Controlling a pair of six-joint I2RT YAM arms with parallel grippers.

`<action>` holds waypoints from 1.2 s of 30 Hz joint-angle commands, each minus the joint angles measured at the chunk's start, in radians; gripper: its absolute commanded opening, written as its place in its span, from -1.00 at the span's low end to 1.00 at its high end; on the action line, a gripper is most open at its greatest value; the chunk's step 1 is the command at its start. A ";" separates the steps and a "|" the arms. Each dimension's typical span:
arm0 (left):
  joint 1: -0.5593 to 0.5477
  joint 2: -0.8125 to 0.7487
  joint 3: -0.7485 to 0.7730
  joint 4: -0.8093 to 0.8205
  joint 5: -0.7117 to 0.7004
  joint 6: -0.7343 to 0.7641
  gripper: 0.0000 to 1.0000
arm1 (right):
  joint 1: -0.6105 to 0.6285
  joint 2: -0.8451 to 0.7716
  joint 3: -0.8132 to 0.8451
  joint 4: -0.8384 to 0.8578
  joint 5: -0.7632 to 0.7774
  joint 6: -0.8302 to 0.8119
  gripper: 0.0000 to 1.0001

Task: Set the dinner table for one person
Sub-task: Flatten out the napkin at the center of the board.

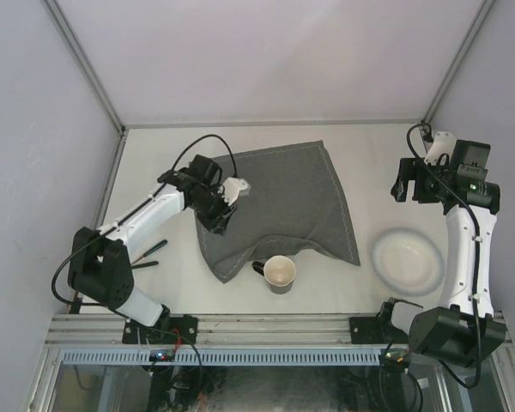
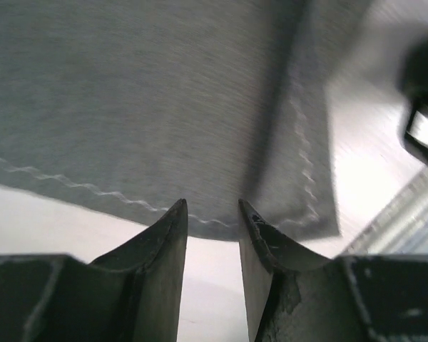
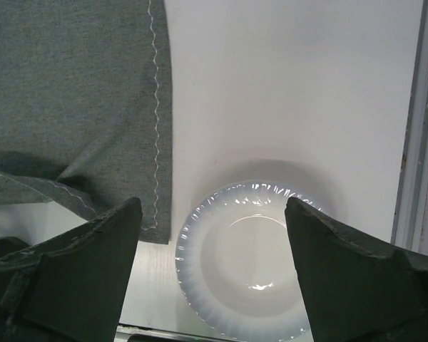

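The tabletop (image 1: pixel 373 159) fills the middle of the overhead view, off-white and plain, with thin metal rails (image 1: pixel 112 184) along its sides and the two arm bases at its near edge. A grey cloth (image 1: pixel 283 202) lies in the middle of it – skewed, not square to the edges, with a raised fold running along its near side and its near left corner drawn down to a point.

The left hand (image 1: pixel 221 221) sits low over the cloth's left edge. In the left wrist view its fingers (image 2: pixel 170 235) stand a little apart with nothing between them; bare tabletop (image 2: pixel 28 221) shows through the gap, and the cloth's stitched hem (image 2: pixel 114 196) runs just past the tips.

The right hand (image 1: pixel 401 183) hangs well above the right side of the tabletop, clear of the cloth. Its fingers (image 3: pixel 100 242) are spread wide and grip nothing – the right wrist view looks down between them onto a pale ribbed bowl (image 3: pixel 242 260) resting on the tabletop just beside the cloth's right hem (image 3: pixel 155 107).

A dark cup (image 1: pixel 280 274) with a pale inside stands upright at the cloth's near edge, its handle pointing left. Two thin dark sticks (image 1: pixel 151 250) lie beside the left arm; what they are cannot be told.
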 commanded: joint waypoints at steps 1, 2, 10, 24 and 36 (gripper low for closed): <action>0.003 -0.030 -0.048 0.333 -0.326 -0.260 -0.23 | 0.005 -0.012 0.004 0.033 -0.016 0.012 0.63; 0.003 -0.023 -0.059 0.366 -0.376 -0.280 -0.23 | 0.006 -0.013 0.004 0.034 -0.025 0.013 0.63; 0.049 0.072 -0.019 0.420 -0.487 -0.376 -0.23 | 0.125 0.061 0.004 0.051 -0.070 0.026 0.63; 0.205 0.173 0.103 0.343 -0.457 -0.492 -0.24 | 0.348 0.280 0.073 0.152 -0.001 0.014 0.62; 0.357 0.313 0.292 0.407 -0.367 -0.642 -0.26 | 0.359 0.235 0.033 0.136 0.018 -0.004 0.62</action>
